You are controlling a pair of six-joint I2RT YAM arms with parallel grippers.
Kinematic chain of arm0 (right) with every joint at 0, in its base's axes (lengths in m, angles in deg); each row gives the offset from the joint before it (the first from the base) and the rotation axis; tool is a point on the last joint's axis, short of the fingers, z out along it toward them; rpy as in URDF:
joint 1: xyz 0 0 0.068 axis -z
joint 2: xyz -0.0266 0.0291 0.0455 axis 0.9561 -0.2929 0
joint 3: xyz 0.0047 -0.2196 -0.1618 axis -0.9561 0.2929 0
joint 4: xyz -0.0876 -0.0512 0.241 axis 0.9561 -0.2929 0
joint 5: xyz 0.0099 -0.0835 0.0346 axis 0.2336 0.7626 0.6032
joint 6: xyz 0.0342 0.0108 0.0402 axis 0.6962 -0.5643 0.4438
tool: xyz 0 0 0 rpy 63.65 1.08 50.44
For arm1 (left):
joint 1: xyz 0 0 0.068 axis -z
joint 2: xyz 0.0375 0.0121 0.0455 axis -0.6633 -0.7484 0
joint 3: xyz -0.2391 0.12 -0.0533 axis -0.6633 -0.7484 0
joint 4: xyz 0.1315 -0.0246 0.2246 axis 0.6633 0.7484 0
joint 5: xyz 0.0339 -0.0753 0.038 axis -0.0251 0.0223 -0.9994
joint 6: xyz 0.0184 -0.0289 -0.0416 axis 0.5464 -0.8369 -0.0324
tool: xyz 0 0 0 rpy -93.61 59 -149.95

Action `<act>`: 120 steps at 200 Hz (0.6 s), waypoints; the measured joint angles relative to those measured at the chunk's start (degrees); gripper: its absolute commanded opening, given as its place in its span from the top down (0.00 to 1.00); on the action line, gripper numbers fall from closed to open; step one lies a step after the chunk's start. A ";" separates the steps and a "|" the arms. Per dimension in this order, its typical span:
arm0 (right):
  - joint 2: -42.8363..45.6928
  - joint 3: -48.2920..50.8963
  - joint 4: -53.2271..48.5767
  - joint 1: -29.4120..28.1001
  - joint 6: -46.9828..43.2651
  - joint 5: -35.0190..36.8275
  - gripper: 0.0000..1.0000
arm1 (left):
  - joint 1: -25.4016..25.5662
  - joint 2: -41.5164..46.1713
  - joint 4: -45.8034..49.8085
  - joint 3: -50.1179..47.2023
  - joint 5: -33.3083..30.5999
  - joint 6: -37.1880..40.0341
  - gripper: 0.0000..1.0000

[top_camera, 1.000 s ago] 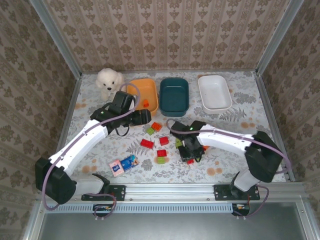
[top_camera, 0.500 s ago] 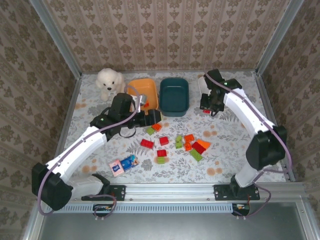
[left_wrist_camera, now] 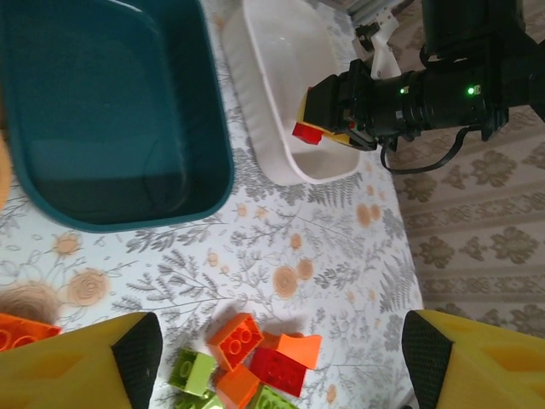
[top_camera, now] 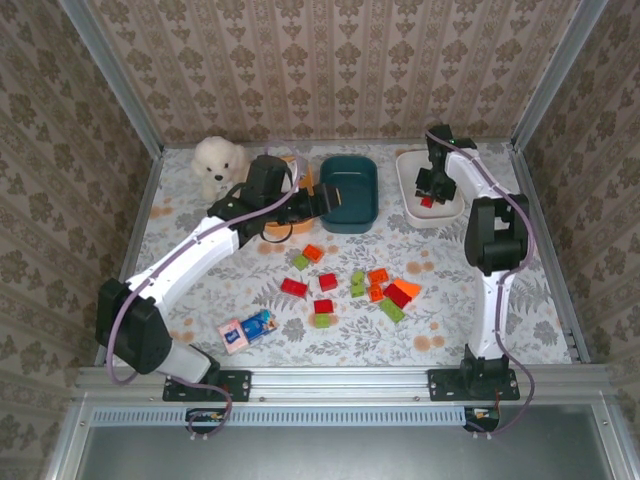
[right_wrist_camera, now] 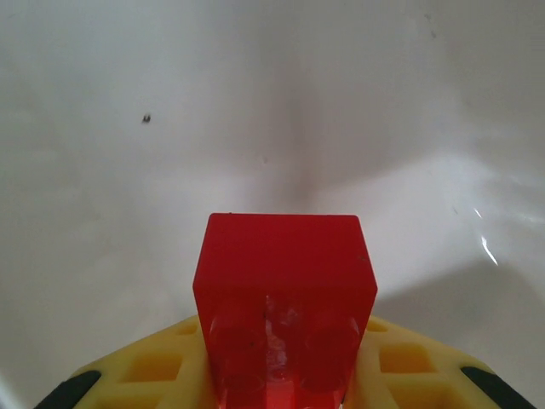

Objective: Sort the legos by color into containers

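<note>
Red brick [right_wrist_camera: 283,281] clamped in right gripper [right_wrist_camera: 285,362], long axis pointing straight out from the jaws, hanging over white tub [right_wrist_camera: 170,102] floor. Left gripper [left_wrist_camera: 279,354] spread wide near teal tub [left_wrist_camera: 217,183].

The right gripper [top_camera: 428,193] swung away from the pile and carried the red lego [right_wrist_camera: 283,281] off. The white tub [top_camera: 440,218] ended up directly beneath it, the brick perhaps just clear of the floor. The left gripper [top_camera: 318,204] pushed forward until the teal tub [top_camera: 350,222] sat just ahead of its spread fingers.
</note>
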 measured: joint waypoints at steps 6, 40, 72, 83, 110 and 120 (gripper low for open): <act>-1.36 -1.20 -0.17 0.04 -0.17 -0.13 0.72 | 0.00 0.00 0.94 0.00 -0.66 0.09 0.24; -4.79 -3.26 -1.73 0.04 -0.48 -1.01 0.39 | 0.00 0.00 5.27 -0.33 -4.24 0.70 0.24; -4.15 -5.73 -2.71 0.04 -1.29 -1.16 0.32 | 0.00 0.13 8.66 -2.73 -8.04 0.83 0.24; -2.82 -5.90 -2.71 0.00 -1.49 -1.27 0.32 | -0.02 0.13 10.03 -3.67 -9.35 0.63 0.24; 4.68 -4.57 -1.44 -0.31 -1.51 -1.70 0.32 | -0.02 0.13 11.67 -6.71 -11.58 0.20 0.26; 9.64 -1.70 0.26 -0.72 -1.46 -2.01 0.32 | 0.00 0.13 12.13 -7.65 -11.89 0.28 0.26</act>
